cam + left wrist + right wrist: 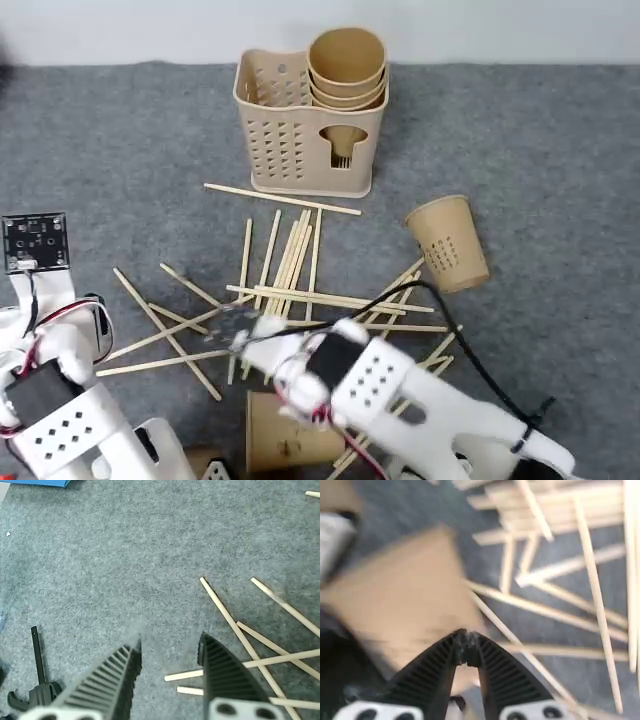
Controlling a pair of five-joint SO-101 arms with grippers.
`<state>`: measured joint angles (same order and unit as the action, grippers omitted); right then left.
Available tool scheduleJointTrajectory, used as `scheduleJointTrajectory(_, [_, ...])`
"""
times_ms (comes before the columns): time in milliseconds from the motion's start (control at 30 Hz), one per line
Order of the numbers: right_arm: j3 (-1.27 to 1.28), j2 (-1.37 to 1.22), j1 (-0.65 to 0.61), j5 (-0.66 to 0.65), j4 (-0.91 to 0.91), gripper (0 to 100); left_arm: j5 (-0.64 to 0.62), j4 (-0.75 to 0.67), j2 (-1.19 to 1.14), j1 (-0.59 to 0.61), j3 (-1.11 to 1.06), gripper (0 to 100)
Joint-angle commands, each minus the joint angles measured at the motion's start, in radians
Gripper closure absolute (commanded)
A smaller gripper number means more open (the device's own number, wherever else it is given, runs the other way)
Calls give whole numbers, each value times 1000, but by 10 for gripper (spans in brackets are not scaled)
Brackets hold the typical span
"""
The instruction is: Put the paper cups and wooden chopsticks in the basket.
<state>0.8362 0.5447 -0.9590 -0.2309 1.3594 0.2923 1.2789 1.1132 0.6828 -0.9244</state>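
A: Roughly which step?
B: Looks like gathering chopsticks (290,265), scattered before basket (290,130). Shows stacked cups (347,65) inside, loose cup (448,243) near it. Shows right gripper (467,644) pressed shut, empty, over sticks; left gripper (170,640) agape, farther out.
A: Next?
B: Probably calls for opening, then pinching one stick.

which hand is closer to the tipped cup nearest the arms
Right. The right hand is just beside that cup, the left hand farther off over mat and chopstick ends.
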Motion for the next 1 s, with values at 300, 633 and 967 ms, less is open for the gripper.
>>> scheduleJointTrajectory(300, [-255, 24, 97, -52, 130, 990, -9, 5, 14, 0, 4, 824])
scheduleJointTrajectory(633, [-358, 24, -295, 173, 274, 989, -9, 5, 14, 0, 4, 823])
scheduleJointTrajectory(967, [-361, 25, -453, 43, 421, 767, -9, 5, 14, 0, 4, 823])
